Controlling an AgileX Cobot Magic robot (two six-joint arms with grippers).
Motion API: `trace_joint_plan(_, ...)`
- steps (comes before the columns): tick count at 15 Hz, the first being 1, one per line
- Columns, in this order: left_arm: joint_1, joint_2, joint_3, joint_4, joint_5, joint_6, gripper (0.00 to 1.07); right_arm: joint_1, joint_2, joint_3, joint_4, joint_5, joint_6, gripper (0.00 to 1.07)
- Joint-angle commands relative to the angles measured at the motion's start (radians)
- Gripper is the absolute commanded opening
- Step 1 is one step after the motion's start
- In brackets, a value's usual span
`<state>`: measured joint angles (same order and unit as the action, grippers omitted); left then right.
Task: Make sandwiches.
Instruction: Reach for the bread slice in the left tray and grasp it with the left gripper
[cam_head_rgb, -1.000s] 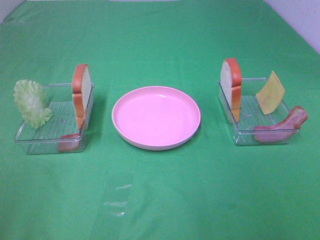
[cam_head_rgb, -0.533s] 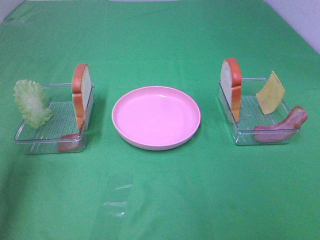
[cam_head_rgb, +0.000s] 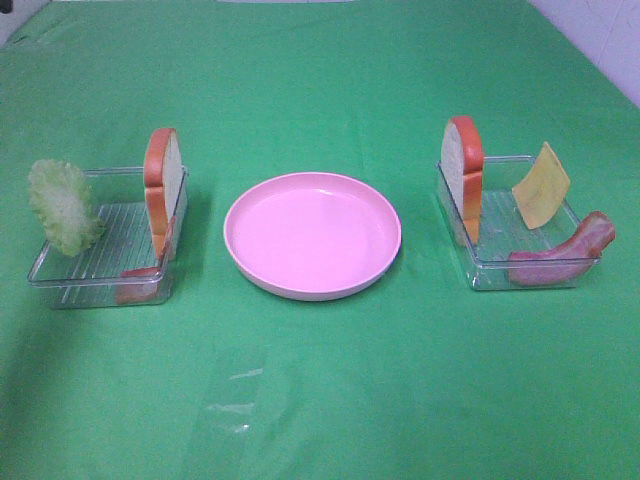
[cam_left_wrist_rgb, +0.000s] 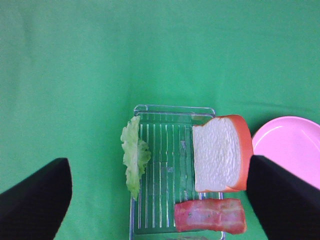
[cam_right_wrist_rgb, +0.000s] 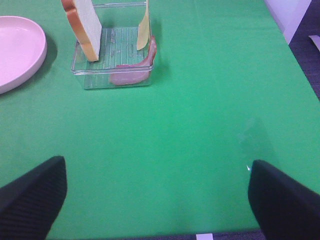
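The sandwich parts lie apart in two clear trays. The left tray holds a green lettuce leaf, an upright bread slice and a bacon strip. The right tray holds a bread slice, a yellow cheese square and bacon. Only a tip of my left gripper shows in the exterior high view. My left gripper hangs open high above the lettuce, bread and bacon. My right gripper is open over bare cloth, well short of its bread, cheese and bacon.
An empty pink round plate sits between the trays on the green cloth. The table's right edge and the floor show in the right wrist view, beyond the cloth.
The lettuce leaf looks slightly darker and narrower than before. Trays, plate and other food have not moved.
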<state>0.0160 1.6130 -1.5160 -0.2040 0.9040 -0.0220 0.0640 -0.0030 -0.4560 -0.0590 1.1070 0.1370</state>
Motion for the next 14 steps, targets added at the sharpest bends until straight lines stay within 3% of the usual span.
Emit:
trace_joint_plan(1,-0.088,0.127,-0.126,0.042,0.077,-0.073,0.86,-0.004,-0.019,0.003,-0.006,-0.002,-0.005,0.96)
trace_joint_plan(4,-0.225,0.301,-0.311,0.212,0.279,-0.256,0.86,-0.004,-0.019,0.003,-0.006,-0.002,-0.005,0.96)
trace_joint_plan(6,-0.293,0.405,-0.416,0.268,0.413,-0.286,0.86,-0.004,-0.019,0.003,-0.006,-0.002,-0.005,0.96)
trace_joint_plan(7,-0.317,0.435,-0.421,0.278,0.412,-0.317,0.86,-0.004,-0.019,0.003,-0.006,-0.002,-0.005,0.96)
trace_joint_plan(14,-0.329,0.518,-0.427,0.242,0.335,-0.386,0.86,-0.004,-0.019,0.003,-0.004,-0.002,-0.005,0.96)
